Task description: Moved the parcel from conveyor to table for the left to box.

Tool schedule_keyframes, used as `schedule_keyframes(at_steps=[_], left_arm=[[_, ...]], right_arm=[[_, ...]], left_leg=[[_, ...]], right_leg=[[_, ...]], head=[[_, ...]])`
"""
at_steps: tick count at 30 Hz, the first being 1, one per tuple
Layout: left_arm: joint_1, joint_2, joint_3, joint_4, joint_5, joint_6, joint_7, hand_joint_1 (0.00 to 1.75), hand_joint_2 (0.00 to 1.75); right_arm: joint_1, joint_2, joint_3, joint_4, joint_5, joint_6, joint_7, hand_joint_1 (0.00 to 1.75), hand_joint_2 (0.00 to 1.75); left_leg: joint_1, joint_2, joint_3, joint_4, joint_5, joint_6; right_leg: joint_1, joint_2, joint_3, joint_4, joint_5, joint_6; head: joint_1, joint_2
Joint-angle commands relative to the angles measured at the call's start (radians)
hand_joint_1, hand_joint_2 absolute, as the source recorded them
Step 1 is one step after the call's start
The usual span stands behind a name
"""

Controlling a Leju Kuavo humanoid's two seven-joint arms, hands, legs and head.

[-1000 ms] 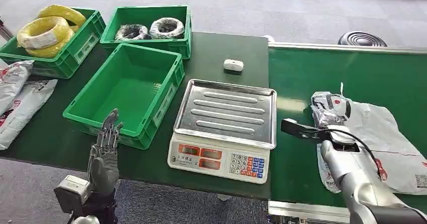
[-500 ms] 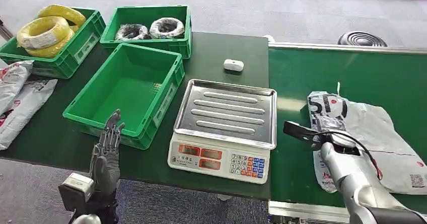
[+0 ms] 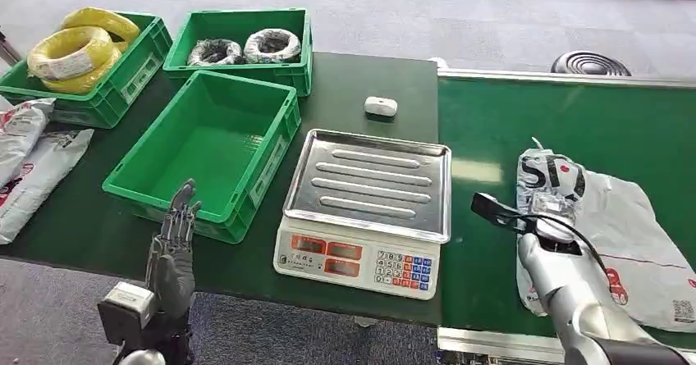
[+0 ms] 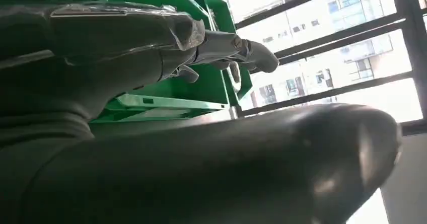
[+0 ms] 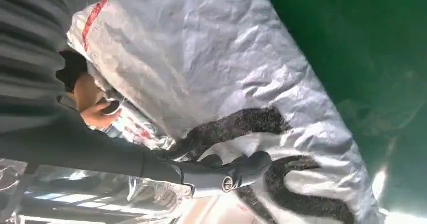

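One parcel (image 3: 599,242) on the belt (image 3: 509,119), right of the scale (image 3: 369,209) — right hand (image 3: 548,217) is open at its near-left end. Thin film may slip or tear if dragged. Scale sits between belt and table (image 3: 361,82) — could snag. Left hand (image 3: 171,250) spread, holding nothing, near the crate (image 3: 209,148)

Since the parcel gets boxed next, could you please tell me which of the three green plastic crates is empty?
The nearest green plastic crate, left of the metal-topped scale, is empty. One far crate holds yellow coils; the other holds wrapped grey coils.
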Motion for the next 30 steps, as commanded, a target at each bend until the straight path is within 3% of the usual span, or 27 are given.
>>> schedule_keyframes(at_steps=[1,2,26,27,28,30], left_arm=[[-0.005,0.009,0.028,0.038,0.018,0.002,-0.008,0.00,0.00],[-0.006,0.010,0.029,0.039,0.019,0.002,-0.008,0.00,0.00],[-0.007,-0.001,0.042,0.011,0.028,0.013,-0.011,0.00,0.00],[-0.009,-0.001,0.042,0.012,0.028,0.013,-0.011,0.00,0.00],[-0.010,-0.001,0.042,0.014,0.027,0.013,-0.011,0.00,0.00],[-0.013,-0.001,0.040,0.016,0.027,0.013,-0.011,0.00,0.00]], right_arm=[[-0.034,0.008,-0.036,0.008,-0.007,-0.064,0.016,1.61,1.75],[-0.032,0.007,-0.036,0.008,-0.006,-0.064,0.014,1.75,1.75],[-0.037,0.039,-0.058,-0.028,0.033,-0.114,0.002,1.75,1.75],[-0.036,0.037,-0.059,-0.027,0.035,-0.113,0.005,1.20,1.75],[-0.036,0.034,-0.047,-0.031,0.050,-0.124,0.013,0.00,1.75],[-0.041,0.029,-0.058,-0.024,0.050,-0.127,0.002,0.00,1.75]], left_leg=[[-0.001,0.001,0.001,-0.001,0.000,0.000],[-0.001,0.001,0.002,-0.001,0.000,0.000],[0.000,0.002,0.001,0.000,0.000,0.000],[0.000,0.002,0.002,-0.001,0.000,0.000],[0.000,0.001,0.001,-0.001,0.000,0.000],[0.000,0.001,0.002,-0.001,0.000,0.000]], right_leg=[[-0.001,0.002,0.000,0.000,0.000,0.000],[-0.001,0.003,0.001,-0.001,0.000,-0.001],[0.000,0.003,0.000,0.000,0.000,0.000],[0.000,0.004,0.000,0.000,0.000,-0.001],[0.000,0.003,0.000,0.000,0.000,-0.001],[0.000,0.003,0.001,-0.001,0.000,-0.001]], head=[[0.000,0.000],[0.000,0.000],[0.000,0.000],[0.000,0.000],[0.000,0.000],[0.000,0.000]])
